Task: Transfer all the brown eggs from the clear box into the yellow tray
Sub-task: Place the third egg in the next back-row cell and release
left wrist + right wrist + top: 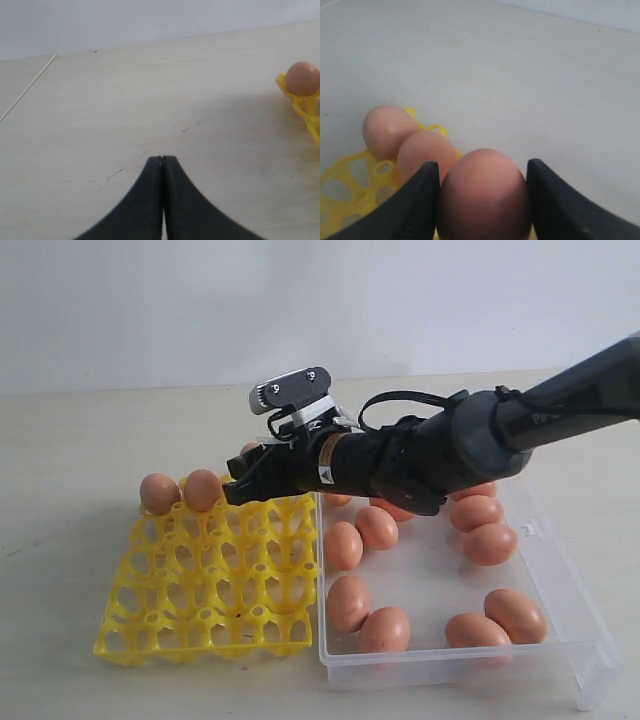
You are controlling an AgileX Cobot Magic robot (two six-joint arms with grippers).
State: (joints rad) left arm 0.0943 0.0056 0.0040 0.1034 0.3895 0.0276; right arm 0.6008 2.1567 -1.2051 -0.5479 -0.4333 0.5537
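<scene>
You are holding one brown egg in the right claw, whose two black fingers are pressing against its flanks, spread only as wide as the egg itself. The egg's long axis seems to be running along the fingers, with its rounded end poking out past the tips.

It is hanging at the back row of the yellow tray, just beside the two eggs already sitting in that row, so the free cup you are aiming for is lying almost under the claw. Whether the egg is already touching that cup is hidden by the fingers in every view. The coming move, as I judge it, is turning on that one relation: you are moving left along the row while lowering, keeping clear of the neighbouring egg, which is nearly touching yours in the right wrist view.

Beyond the tray, the other brown eggs are waiting in the clear box, which is butting against the tray's right edge.

The right arm is the nearer one throughout. The left claw is pinched fully together, gripping nothing, hovering over bare surface well apart from the tray's corner.
</scene>
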